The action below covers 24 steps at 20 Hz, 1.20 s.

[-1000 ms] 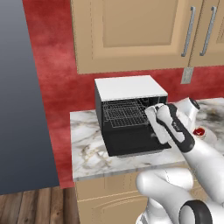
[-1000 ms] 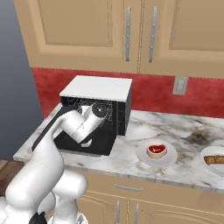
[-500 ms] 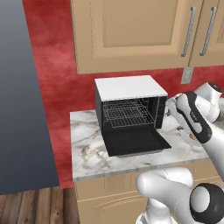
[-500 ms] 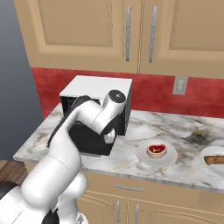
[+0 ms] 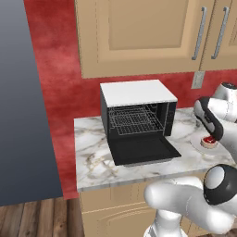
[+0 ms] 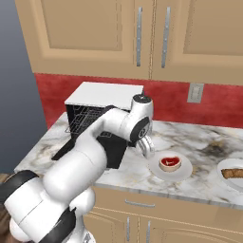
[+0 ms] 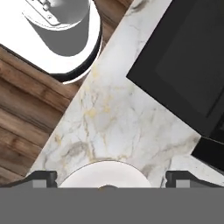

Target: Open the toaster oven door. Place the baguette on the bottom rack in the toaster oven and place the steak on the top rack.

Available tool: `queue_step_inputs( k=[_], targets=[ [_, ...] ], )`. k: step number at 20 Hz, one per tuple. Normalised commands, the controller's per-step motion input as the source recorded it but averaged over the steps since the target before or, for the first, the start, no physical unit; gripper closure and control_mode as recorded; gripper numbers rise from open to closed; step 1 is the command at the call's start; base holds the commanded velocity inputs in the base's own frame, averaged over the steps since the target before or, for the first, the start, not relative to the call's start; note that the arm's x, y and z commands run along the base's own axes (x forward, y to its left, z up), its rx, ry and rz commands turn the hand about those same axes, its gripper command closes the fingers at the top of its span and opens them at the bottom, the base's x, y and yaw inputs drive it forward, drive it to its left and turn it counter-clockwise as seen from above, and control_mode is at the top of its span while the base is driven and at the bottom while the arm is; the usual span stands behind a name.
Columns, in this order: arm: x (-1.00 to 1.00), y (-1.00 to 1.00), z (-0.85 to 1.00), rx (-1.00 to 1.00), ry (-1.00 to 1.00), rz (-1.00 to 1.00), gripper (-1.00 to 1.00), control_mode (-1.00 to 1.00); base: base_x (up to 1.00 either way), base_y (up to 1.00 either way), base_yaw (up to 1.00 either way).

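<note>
With the toaster oven door (image 5: pixel 144 150) lying open on the worktop (image 5: pixel 92 157), the end effector (image 6: pixel 146 148) is hanging wide open and empty beside the steak (image 6: pixel 170 163) on its white plate (image 6: pixel 182 171), so descending to grasp it looks next.

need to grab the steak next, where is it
In the right base view, the steak sits on a white plate on the counter, right of the open oven.

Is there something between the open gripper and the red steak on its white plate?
Nothing visible. The gripper hangs open just beside the reddish steak on the round white plate, with only the plate's rim between them.
</note>
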Motion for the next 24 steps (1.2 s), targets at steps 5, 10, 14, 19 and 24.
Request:
queue_step_inputs(
  k=[5,10,14,19,24],
  targets=[
    [0.53,-1.0,-0.35,-0.1,0.23,0.0,-1.0,-1.0,0.0,0.0,0.0],
    [0.6,-0.89,-0.23,-0.01,0.04,0.0,-1.0,-1.0,0.0,0.0,0.0],
    [0.55,-0.72,-0.09,0.02,0.13,0.0,-1.0,-1.0,0.0,0.0,0.0],
    [0.33,-0.29,-0.63,0.01,0.23,0.0,-1.0,-1.0,0.0,0.0,0.0],
    [0.17,-0.11,-0.3,0.1,0.08,0.0,-1.0,-1.0,0.0,0.0,0.0]
  ],
)
